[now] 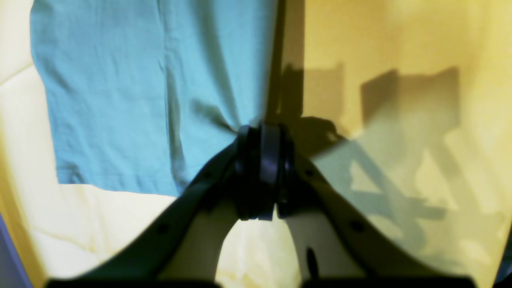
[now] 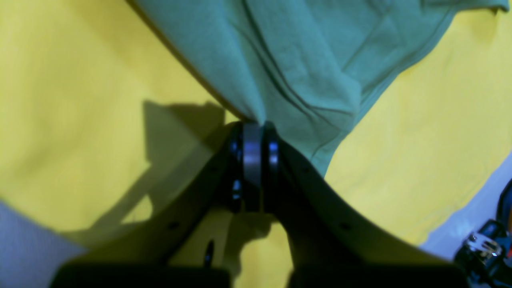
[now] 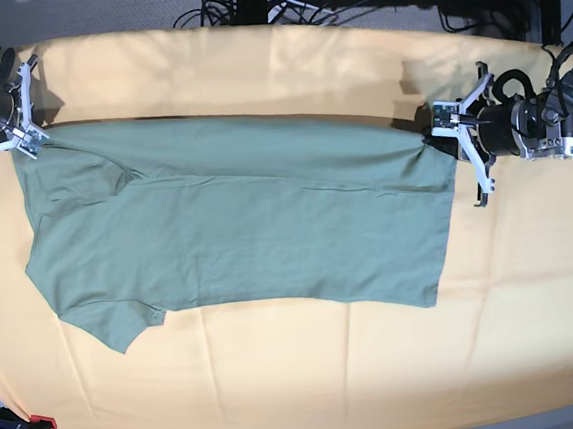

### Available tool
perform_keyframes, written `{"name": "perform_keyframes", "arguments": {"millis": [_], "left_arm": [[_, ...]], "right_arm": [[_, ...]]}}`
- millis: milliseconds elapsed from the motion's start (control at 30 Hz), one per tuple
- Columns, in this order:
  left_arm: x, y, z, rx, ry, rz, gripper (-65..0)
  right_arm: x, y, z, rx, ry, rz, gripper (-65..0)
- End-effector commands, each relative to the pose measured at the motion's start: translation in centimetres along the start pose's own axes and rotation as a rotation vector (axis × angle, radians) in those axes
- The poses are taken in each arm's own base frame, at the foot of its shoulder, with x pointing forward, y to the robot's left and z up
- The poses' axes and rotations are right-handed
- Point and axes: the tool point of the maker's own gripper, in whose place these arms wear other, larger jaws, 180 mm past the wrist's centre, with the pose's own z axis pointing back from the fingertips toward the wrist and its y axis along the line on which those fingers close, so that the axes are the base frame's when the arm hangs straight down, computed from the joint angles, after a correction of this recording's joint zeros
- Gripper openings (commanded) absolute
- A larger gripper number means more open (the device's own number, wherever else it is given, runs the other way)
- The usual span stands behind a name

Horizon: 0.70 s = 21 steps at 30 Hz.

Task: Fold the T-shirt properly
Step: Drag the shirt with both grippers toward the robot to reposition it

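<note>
Black left end effector [image 1: 262, 132] clamped on the hem corner of a sage-green knit T-shirt [image 3: 237, 219], right end effector [image 2: 256, 126] pinched its shoulder edge, shirt stretched lengthwise, its gripped edge held up, over the yellow-orange cloth [image 3: 281, 376] on the desk, hem toward the left arm.

T-shirt [image 3: 238, 229]: plain sage-green | cloth [image 3: 281, 376]: plain yellow-orange

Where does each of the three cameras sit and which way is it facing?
Left wrist: on the left arm, looking past its shut jaws at the T-shirt hem.
Right wrist: on the right arm, looking past its shut jaws at the shoulder edge.
Base: overhead, looking down on the yellow cloth and both arms.
All three show the shirt.
</note>
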Motion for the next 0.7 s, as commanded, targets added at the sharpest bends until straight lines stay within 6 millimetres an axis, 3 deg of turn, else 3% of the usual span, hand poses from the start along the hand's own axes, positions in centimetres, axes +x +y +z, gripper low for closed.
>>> {"name": "perform_keyframes", "arguments": {"millis": [0,333,667], "left_arm": [[-0.2,0.9,1.2,0.025,0.013,-0.020,-65.0],[1.0,-0.4,3.6,-0.015,-0.006,-0.019,-65.0],[2.4,-5.5,4.6,-0.159,-0.024,-0.015,-65.0]], "right_arm": [[0.3,-0.6,0.8,-0.013,0.001,0.049,-65.0],[0.2,1.9,3.4,0.028,0.062,0.204,-65.0],[-3.1,4.2,3.9,0.104,0.175,0.232,-65.0]]}}
